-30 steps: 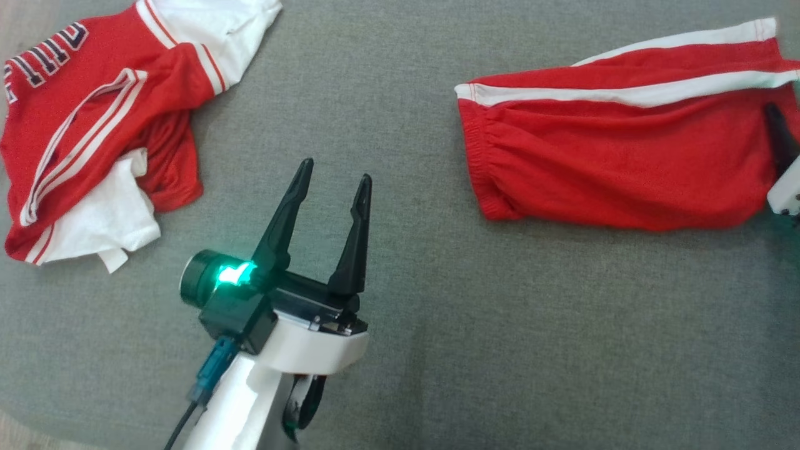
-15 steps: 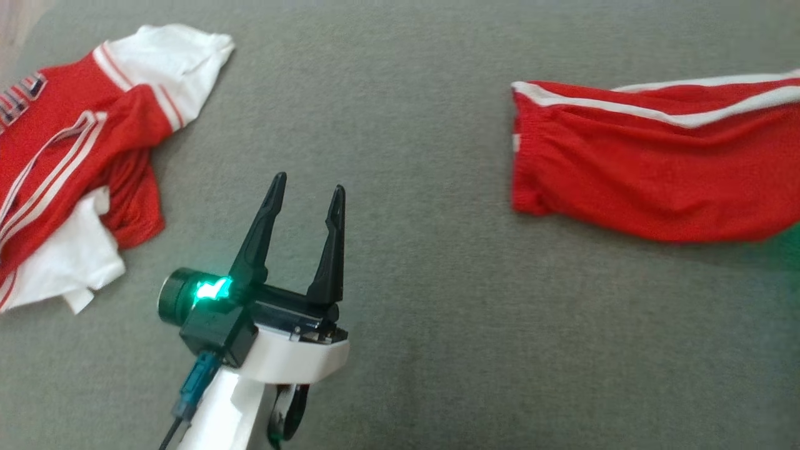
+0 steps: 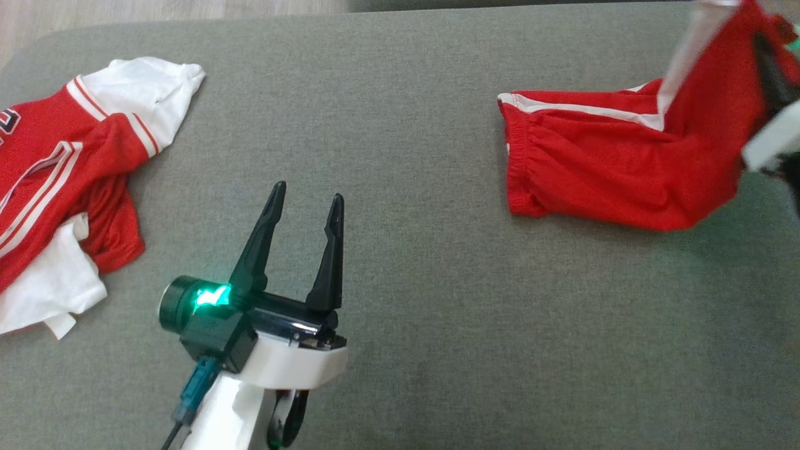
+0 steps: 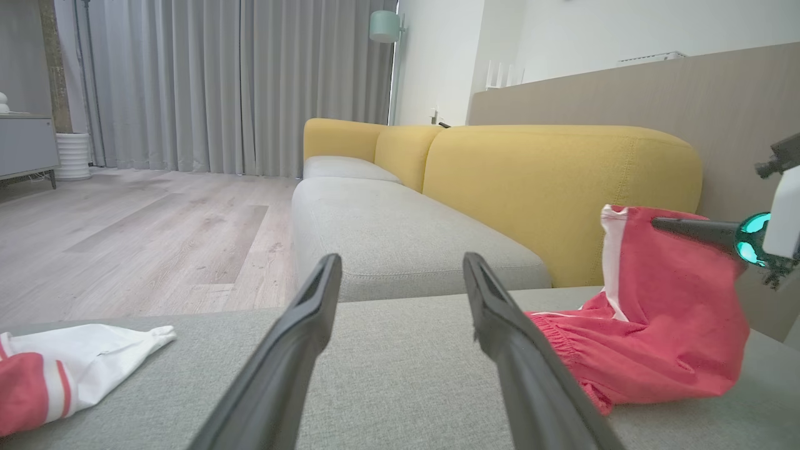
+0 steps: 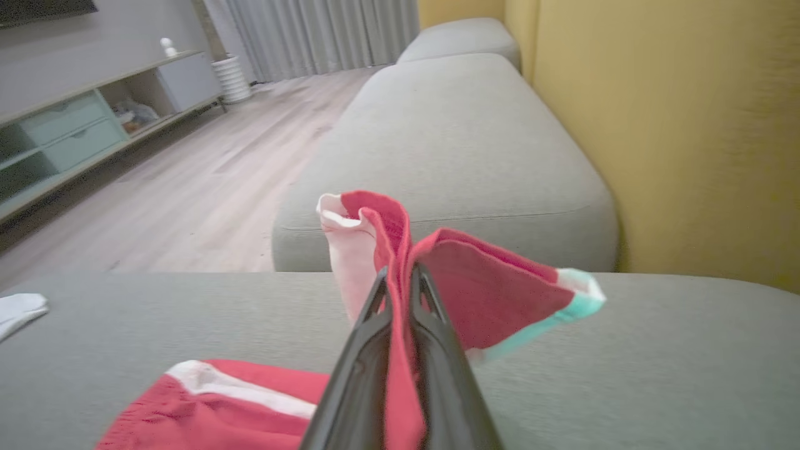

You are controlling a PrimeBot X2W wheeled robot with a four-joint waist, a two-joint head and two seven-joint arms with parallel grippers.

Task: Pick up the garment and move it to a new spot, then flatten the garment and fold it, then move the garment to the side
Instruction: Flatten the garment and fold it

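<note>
Right gripper is clamping its fingers on the raised red shorts; left gripper is hovering, fingers open, near the jersey.

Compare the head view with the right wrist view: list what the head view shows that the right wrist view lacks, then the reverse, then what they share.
Head view's own: the left gripper, jaws open over the grey cushion, and the jersey with its red body and striped trim.
Right wrist view's own: the yellow sofa back, the shelf unit and the curtains.
Shared: the grey cushion, and the red shorts, one end held up off the cushion by the right gripper, shut on the fabric.
</note>
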